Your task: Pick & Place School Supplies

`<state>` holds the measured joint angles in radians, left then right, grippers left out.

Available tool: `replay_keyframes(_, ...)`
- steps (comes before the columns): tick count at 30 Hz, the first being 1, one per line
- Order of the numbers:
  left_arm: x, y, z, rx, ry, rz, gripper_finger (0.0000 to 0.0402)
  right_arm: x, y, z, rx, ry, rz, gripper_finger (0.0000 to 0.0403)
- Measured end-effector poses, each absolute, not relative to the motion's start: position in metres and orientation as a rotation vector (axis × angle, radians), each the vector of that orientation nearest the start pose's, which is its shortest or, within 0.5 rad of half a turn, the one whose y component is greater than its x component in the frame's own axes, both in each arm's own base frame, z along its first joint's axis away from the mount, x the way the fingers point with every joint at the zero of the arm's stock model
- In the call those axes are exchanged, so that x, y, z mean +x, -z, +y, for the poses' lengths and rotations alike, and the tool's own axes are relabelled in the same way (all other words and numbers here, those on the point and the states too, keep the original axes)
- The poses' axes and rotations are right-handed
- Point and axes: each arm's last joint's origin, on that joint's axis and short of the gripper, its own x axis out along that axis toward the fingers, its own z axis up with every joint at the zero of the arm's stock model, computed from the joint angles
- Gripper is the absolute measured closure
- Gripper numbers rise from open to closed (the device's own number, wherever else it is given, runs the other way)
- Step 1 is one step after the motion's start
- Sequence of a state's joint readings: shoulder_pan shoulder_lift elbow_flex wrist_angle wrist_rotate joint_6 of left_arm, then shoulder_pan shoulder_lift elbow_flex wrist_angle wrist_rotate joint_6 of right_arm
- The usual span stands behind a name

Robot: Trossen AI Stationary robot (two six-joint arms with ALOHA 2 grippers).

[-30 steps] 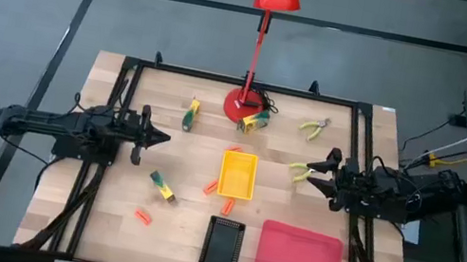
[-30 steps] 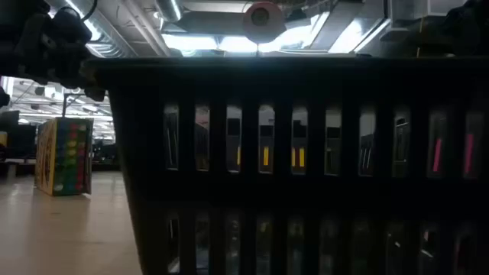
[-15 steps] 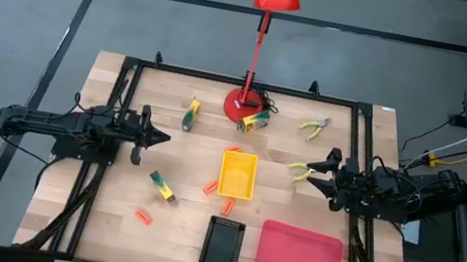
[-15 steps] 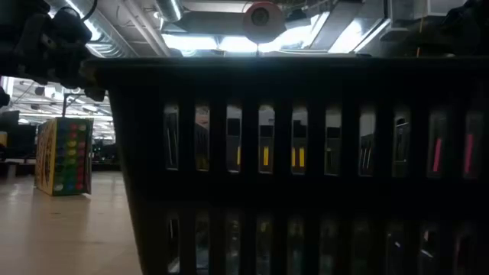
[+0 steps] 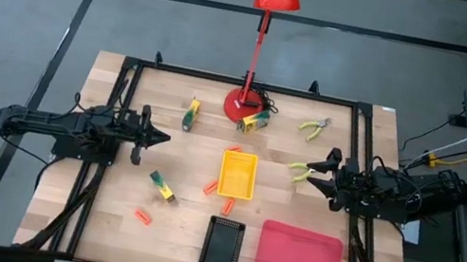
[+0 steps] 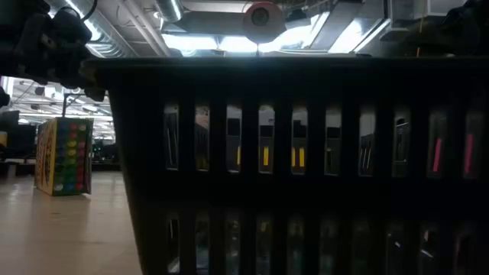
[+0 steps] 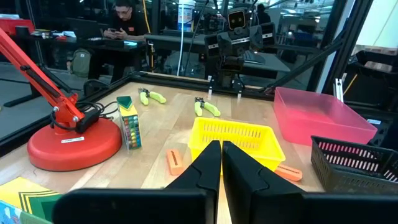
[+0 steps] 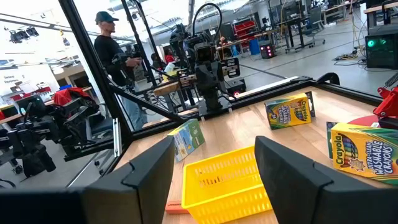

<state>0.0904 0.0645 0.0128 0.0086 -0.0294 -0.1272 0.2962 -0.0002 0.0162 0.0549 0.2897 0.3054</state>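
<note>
The school supplies lie loose on the wooden table. There are three crayon boxes (image 5: 191, 114) (image 5: 254, 121) (image 5: 163, 186), several orange sticks such as one (image 5: 142, 216) near the front left, and two pliers (image 5: 314, 126) (image 5: 300, 170). My left gripper (image 5: 161, 138) hovers level at the table's left side, shut and empty; its fingers (image 7: 221, 158) point toward the yellow tray (image 7: 233, 140). My right gripper (image 5: 312, 176) hovers level at the right side. It is open (image 8: 217, 174), just right of the nearer pliers and apparently above them.
The yellow tray (image 5: 238, 173) stands mid-table, with a black tray (image 5: 222, 245) and a red tray (image 5: 299, 260) along the near edge. A red desk lamp's base (image 5: 244, 106) sits at the far middle. A black frame rims the table. People stand in the room beyond.
</note>
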Motion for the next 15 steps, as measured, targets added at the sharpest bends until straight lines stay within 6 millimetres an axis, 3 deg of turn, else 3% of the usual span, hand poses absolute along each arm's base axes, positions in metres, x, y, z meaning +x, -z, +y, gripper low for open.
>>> replay_keyframes(9,0.1004,-0.1636,0.0099,-0.128,-0.122,0.035,0.0391,0.0933,-0.1761,0.0178,0.339,0.050,-0.096,0.0176)
replay_keyframes(15,0.1004,-0.1637,0.0100,-0.128,-0.122,0.035,0.0390,0.0933,-0.1752,0.0172,0.782,0.053,-0.106,0.0176)
